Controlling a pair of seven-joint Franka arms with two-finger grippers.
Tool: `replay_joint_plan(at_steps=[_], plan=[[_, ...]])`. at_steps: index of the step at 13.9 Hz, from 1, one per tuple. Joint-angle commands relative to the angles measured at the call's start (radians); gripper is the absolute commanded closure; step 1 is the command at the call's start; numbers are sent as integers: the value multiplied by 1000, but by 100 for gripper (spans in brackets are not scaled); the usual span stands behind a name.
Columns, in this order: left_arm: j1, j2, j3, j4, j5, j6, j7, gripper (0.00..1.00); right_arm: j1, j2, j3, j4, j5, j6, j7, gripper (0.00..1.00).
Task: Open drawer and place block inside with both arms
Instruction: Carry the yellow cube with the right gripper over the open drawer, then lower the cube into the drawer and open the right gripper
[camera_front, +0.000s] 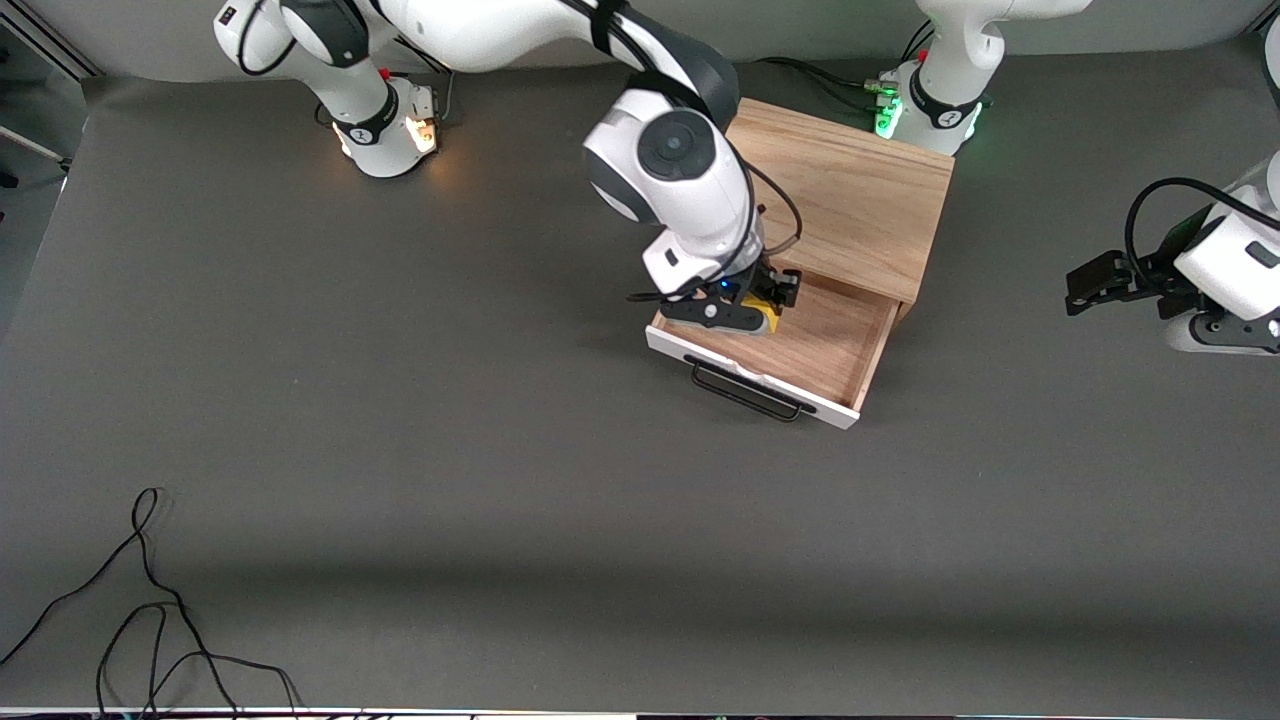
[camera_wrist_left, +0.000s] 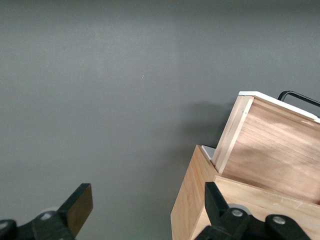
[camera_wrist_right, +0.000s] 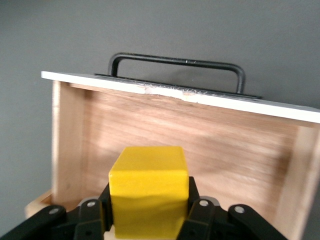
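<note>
Front view: a dark grey table (camera_front: 400, 420), matte and mostly bare, with a loose black cable (camera_front: 150, 620) lying at the near edge toward the right arm's end. Toward the left arm's end, a light wooden cabinet (camera_front: 850, 190) with its drawer (camera_front: 840, 345) pulled out toward the camera, white front panel and black wire handle (camera_front: 745, 392) nearest, brown wood floor exposed. Right gripper (camera_front: 765, 310) lowered over the open drawer near the corner toward the right arm's end, jaws clamped on the block (camera_front: 766, 308), a small bright yellow cube. Most of the drawer floor toward the left arm's end open and unoccupied. Left gripper (camera_front: 1095, 285) waiting in the air over the table edge at the left arm's end, well apart from the cabinet. Left wrist view: left gripper (camera_wrist_left: 145, 207) with fingers (camera_wrist_left: 79, 206) spread wide apart, nothing between them; grey table beneath, the cabinet corner and the drawer's wooden side beside one finger. Right wrist view: the block (camera_wrist_right: 148, 192) held between the black fingers (camera_wrist_right: 200, 212) of the right gripper (camera_wrist_right: 148, 215), above the drawer floor (camera_wrist_right: 225, 150); wooden side walls on both flanks, white panel edge chipped near the handle (camera_wrist_right: 177, 65).
</note>
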Motion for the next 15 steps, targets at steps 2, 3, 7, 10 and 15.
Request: replay_joint_plan(at_steps=[2,3,7,10,15], plan=[[-15,-19,13,-12,13,-9,19,0,11,71,-5,53,-49,5,32,77],[-15,-19,13,-13,13,-12,14,0,16,79,-5,53,-54,6,32,71],[-13,-22,13,-15,13,-9,6,0,28,97,-5,50,-55,6,31,59],[-16,-20,12,-16,13,-10,6,0,43,105,-5,50,-116,8,29,0],[-15,-19,12,-16,13,-9,9,0,44,99,-4,51,-147,6,32,0]])
